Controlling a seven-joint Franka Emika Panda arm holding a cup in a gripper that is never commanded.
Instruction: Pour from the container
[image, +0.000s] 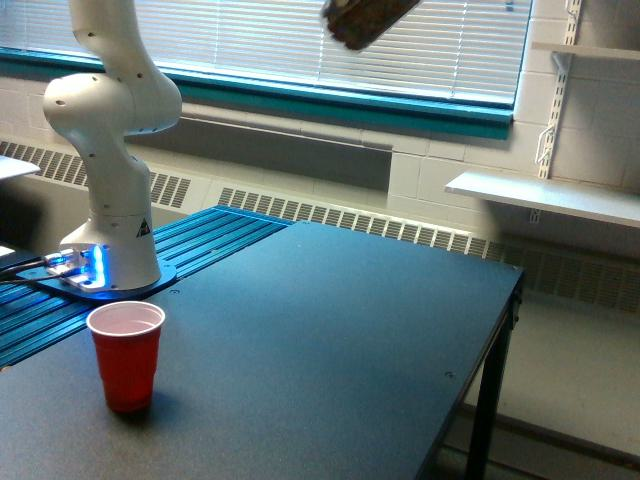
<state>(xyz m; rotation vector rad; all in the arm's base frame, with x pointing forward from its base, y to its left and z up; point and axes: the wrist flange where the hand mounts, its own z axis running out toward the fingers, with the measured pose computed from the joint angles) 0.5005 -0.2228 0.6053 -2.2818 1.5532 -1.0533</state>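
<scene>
The dark desk (330, 330) carries a red cup (126, 355); above, the tilted container (358, 20) before window blinds (300, 40); the pincer is out of view.

One red plastic cup with a white inside (126, 355) stands on one dark rectangular table (330, 340). One blurred clear container showing brown contents (362, 20) hangs at the top edge. One white robot arm (108, 130) rises from one blue ribbed base plate (190, 245). Two white wall shelves (545, 195) show on the exterior view's right.
</scene>
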